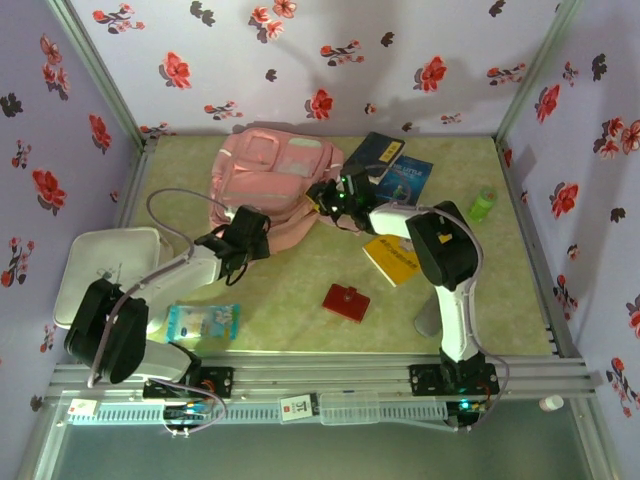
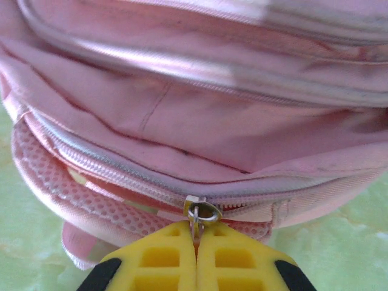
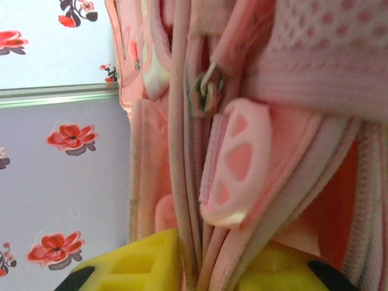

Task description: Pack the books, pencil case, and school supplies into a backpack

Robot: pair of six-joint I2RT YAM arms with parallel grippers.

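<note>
Far left: white tub [image 1: 110,262], with a pale blue packet [image 1: 203,321] in front of it. Left gripper [image 2: 196,236] is clenched on the metal zip pull [image 2: 201,212] at the near-left edge of the backpack [image 1: 272,172], which lies at the back of the table [image 1: 290,285], left of centre. Right gripper [image 3: 212,257] is at the backpack's right side, pink seams and piping between its yellow fingers [image 3: 136,267] — pinched or slack, cannot tell. Red square piece [image 1: 346,300] lies alone near the front, centre. Yellow book [image 1: 393,258] sits beside the right arm. Navy book [image 1: 372,152] and starry blue book [image 1: 405,180] — overlapping, just right of the backpack. Green bottle [image 1: 484,205] near the right wall.
</note>
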